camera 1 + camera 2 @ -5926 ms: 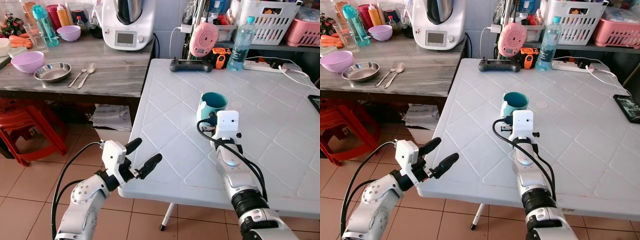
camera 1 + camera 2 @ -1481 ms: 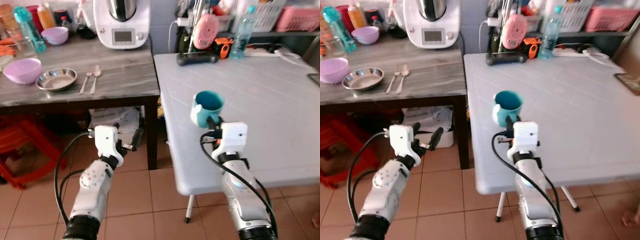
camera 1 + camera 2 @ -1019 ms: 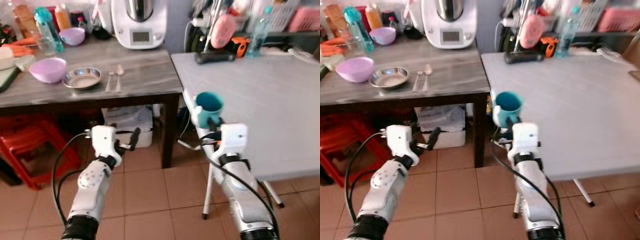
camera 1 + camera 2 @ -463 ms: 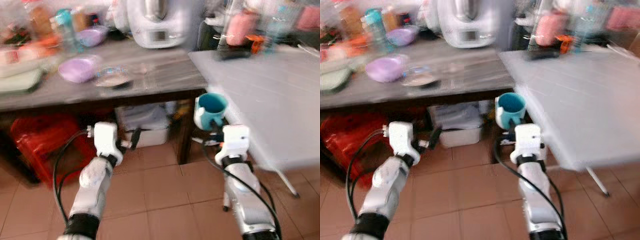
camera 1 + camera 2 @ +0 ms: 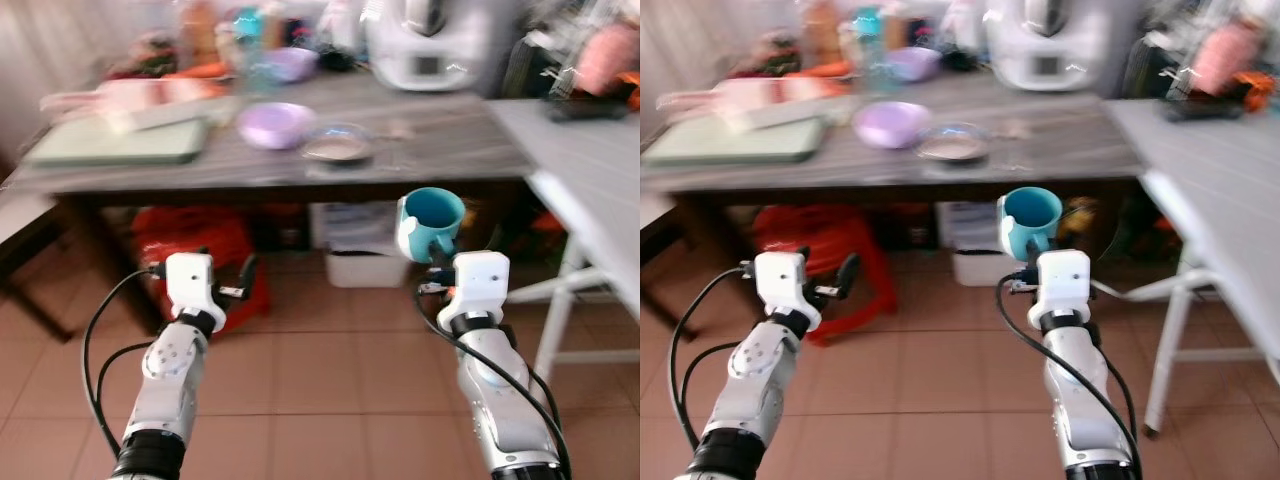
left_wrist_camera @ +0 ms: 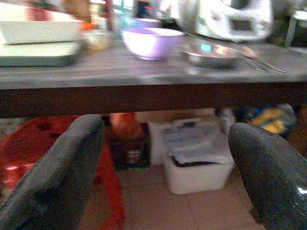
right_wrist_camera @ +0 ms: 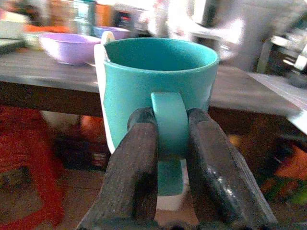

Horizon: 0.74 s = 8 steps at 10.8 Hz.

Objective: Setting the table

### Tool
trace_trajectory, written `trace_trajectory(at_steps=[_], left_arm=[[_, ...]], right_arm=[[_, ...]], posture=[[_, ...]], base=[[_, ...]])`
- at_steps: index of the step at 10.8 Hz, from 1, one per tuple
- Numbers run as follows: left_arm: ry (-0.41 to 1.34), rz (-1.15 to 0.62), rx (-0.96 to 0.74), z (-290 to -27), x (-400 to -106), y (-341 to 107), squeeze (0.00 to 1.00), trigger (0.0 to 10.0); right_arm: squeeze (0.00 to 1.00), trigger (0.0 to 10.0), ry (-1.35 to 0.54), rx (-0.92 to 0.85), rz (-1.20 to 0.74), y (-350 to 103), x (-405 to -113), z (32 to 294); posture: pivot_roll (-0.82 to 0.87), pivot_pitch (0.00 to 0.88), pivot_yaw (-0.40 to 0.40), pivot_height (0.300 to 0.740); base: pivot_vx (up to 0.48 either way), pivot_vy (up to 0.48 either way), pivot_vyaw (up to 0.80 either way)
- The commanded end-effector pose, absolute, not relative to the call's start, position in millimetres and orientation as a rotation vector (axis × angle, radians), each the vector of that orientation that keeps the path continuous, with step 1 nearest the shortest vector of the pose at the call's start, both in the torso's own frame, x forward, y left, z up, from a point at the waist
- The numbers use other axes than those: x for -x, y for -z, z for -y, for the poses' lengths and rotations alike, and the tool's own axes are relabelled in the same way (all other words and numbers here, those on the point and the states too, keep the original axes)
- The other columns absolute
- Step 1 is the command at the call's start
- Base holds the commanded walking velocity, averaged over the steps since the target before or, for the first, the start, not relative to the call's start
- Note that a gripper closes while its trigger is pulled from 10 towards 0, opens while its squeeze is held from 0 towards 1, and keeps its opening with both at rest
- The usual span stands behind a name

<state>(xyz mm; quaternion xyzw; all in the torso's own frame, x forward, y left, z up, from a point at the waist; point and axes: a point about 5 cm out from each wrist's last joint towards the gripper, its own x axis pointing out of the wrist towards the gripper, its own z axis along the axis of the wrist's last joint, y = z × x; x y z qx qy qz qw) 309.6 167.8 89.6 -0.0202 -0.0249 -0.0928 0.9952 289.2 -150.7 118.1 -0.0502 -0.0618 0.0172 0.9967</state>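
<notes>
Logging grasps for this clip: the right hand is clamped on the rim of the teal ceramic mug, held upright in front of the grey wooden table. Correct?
Not quite. The right hand is clamped on the handle, not the rim, of the teal ceramic mug; the right wrist view shows its fingers pinching the handle. The mug is upright before the grey wooden table.

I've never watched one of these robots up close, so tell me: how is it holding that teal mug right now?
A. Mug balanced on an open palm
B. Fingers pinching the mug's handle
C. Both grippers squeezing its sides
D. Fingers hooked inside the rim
B: in the right wrist view, the right gripper has its two black fingers closed on either side of the teal mug's handle, holding it upright.
</notes>
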Motion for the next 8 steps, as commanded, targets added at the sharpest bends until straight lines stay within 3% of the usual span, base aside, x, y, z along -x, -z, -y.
trace_trajectory(at_steps=[1, 2, 4, 8], left_arm=[[0.155, 0.045, 0.022, -178, -308, -89, 0.0, 10.0], [0.122, 0.063, 0.003, -187, -297, -88, 0.0, 10.0], [-0.027, 0.134, -0.084, -208, -287, -98, 0.0, 10.0], [-0.001, 0.096, -0.091, -223, -264, -88, 0.0, 10.0]], right_arm=[[0.0, 10.0, -0.073, 0.084, 0.171, -129, -291, 140], [0.0, 10.0, 0.006, 0.105, 0.179, -128, -280, 160], [0.0, 10.0, 0.058, 0.138, 0.184, -125, -264, 168], [0.0, 10.0, 0.134, 0.111, 0.174, -125, -257, 174]], posture=[[0.0, 0.014, -0.009, 0.74], [0.0, 0.024, -0.012, 0.74], [-0.01, 0.027, -0.006, 0.74], [0.01, 0.024, -0.024, 0.74]], base=[[0.0, 0.469, 0.44], [0.0, 0.0, 0.0], [0.0, 0.0, 0.0], [0.0, 0.0, 0.0]])
